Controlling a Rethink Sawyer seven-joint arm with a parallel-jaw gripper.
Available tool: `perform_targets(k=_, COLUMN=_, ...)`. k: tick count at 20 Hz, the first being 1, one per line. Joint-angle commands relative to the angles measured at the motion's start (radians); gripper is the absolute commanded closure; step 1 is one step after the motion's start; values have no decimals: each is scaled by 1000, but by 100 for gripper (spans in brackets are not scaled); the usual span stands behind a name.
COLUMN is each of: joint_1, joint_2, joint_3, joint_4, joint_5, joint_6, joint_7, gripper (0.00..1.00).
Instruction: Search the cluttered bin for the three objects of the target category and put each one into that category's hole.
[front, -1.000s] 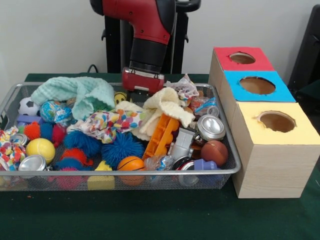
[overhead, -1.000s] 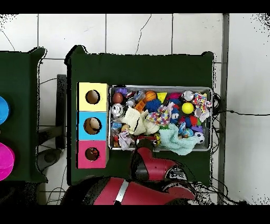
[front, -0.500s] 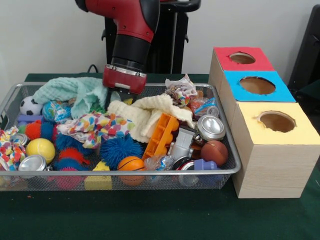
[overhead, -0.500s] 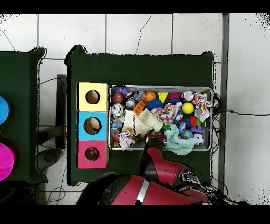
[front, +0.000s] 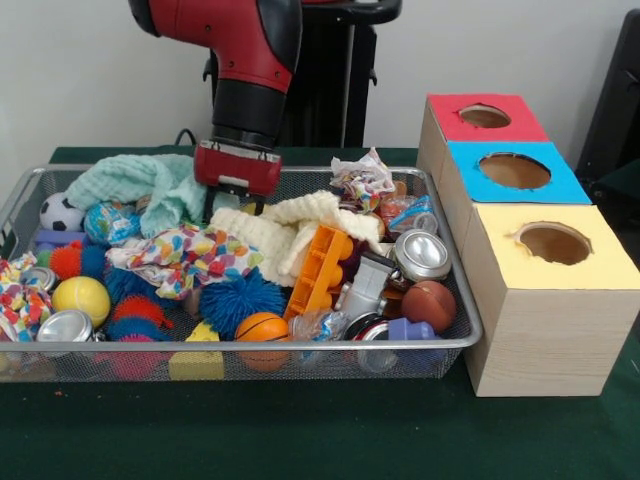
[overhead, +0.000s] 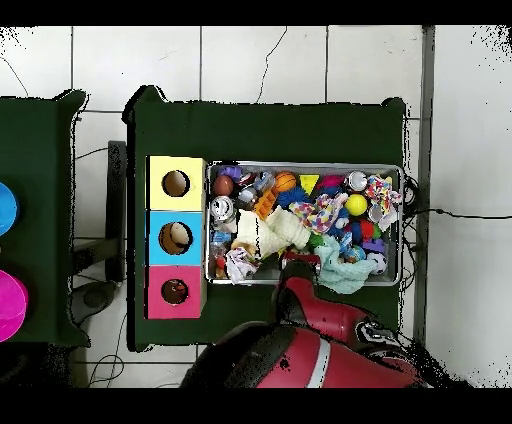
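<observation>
The gripper (front: 232, 205) sits low at the bin's (front: 440, 262) upper middle, fingers hidden behind cloths (front: 285, 232); grip unclear. Snagging fabric could drag toys out. Balls (front: 81, 298) lie lower left.

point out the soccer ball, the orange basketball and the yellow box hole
soccer ball (front: 57, 212), front view, on its white face at the basket's left end
orange basketball (front: 262, 329), front view, on its upper half
yellow box hole (front: 553, 243), front view, in the dark opening
</observation>
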Motion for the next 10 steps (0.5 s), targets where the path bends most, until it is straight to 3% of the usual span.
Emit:
perform_targets(k=1, joint_1=-45, joint_2=-11, joint_3=176, joint_4=-181, joint_5=24, joint_6=187, joint_7=159, gripper=0)
perform_targets(k=10, joint_1=-42, joint_2=-66, joint_3=178, joint_4=-150, joint_5=42, joint_6=249, joint_7=150, gripper=0)
